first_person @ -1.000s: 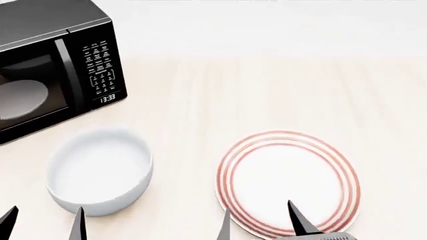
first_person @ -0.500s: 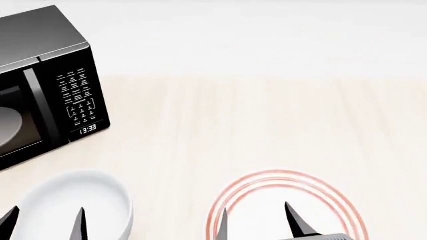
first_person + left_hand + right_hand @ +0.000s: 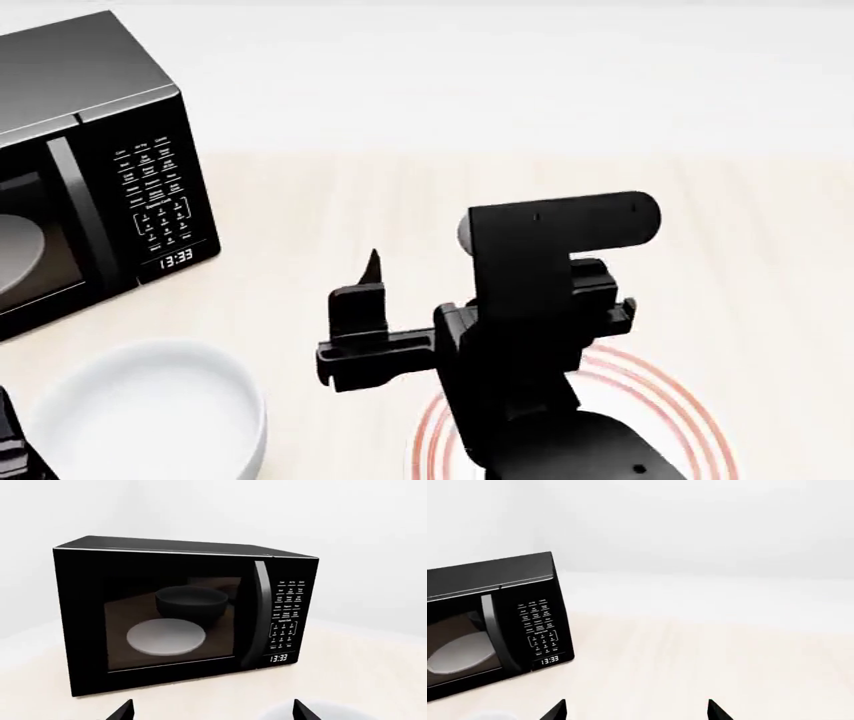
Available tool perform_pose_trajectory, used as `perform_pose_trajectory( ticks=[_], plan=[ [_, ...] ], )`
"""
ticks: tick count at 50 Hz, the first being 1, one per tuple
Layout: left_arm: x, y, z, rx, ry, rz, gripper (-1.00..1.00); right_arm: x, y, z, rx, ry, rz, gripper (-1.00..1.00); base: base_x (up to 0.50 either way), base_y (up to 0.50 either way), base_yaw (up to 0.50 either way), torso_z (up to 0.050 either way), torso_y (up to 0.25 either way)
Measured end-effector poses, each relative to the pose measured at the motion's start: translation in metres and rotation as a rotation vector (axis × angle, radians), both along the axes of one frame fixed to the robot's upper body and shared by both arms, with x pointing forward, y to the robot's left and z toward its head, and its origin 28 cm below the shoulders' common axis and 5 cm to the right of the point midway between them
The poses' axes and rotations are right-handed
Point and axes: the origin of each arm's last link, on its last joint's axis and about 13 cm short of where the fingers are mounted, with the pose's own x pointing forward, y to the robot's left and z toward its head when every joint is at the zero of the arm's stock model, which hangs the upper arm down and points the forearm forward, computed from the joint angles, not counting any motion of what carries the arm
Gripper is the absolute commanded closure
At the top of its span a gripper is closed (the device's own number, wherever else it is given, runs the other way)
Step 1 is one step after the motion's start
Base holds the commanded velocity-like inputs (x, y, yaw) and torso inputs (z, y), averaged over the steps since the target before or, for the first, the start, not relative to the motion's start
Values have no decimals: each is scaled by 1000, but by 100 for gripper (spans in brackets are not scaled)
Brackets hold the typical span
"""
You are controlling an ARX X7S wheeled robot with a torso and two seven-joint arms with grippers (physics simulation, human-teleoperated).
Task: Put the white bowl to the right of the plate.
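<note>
The white bowl (image 3: 144,412) sits on the table at the head view's lower left; its rim also shows in the left wrist view (image 3: 337,713). The red-ringed plate (image 3: 670,398) lies to its right, mostly hidden behind my raised right arm. My right gripper (image 3: 470,275) is open and empty beyond the plate's far left edge, with both fingers (image 3: 372,272) showing; the right wrist view (image 3: 637,712) shows its tips wide apart. My left gripper (image 3: 213,711) is open and empty, just left of the bowl and facing the microwave.
A black microwave (image 3: 83,170) stands at the back left, door shut, clock reading 13:33. Through its door I see a grey dish (image 3: 165,637) and a dark bowl (image 3: 191,602). A pale wall runs behind the light wooden table (image 3: 747,230).
My right arm has risen into the head view and now covers most of the plate. The left gripper has moved left, and a fingertip still shows at that view's lower left edge. The head view tilted up earlier.
</note>
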Motion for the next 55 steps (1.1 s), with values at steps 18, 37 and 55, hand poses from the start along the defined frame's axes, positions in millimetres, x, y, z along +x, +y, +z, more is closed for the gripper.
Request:
perform_pose_trajectory(
  ticks=[18, 37, 55],
  plan=[
    [4, 15, 1, -13, 1, 82, -100, 26, 23, 31, -67, 151, 87, -100, 0, 0, 0, 0, 0],
    [3, 24, 2, -11, -6, 127, -100, 64, 57, 39, -92, 348, 185, -100, 0, 0, 0, 0, 0],
    [-1, 30, 5, -18, -20, 161, -100, 84, 91, 27, -161, 484, 160, -100, 0, 0, 0, 0, 0]
  ],
)
